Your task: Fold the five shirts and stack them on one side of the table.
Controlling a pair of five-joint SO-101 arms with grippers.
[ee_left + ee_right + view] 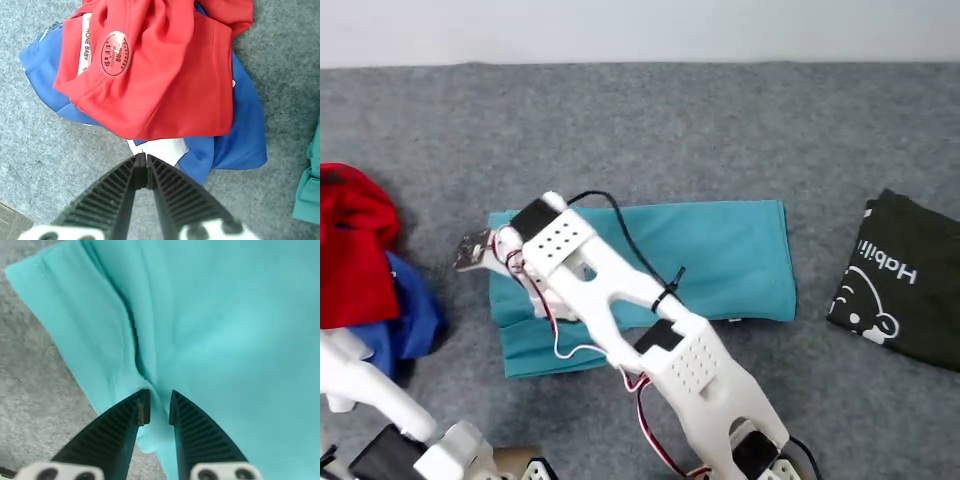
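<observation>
Right gripper (156, 407) was part open at a fold of the teal shirt (720, 255) mid tabletop (720, 120), left gripper (145, 167) pressed together near the red shirt (165, 75), which lay over the blue shirt (240, 140) at the left edge

Teal shirt (720, 255) lies part-folded, red shirt (355, 250) atop blue shirt (415, 315).

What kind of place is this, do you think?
Likely a robotics test bench: a grey carpeted table, a white arm with exposed wiring, and shirts to fold, like the teal shirt and red shirt.
</observation>
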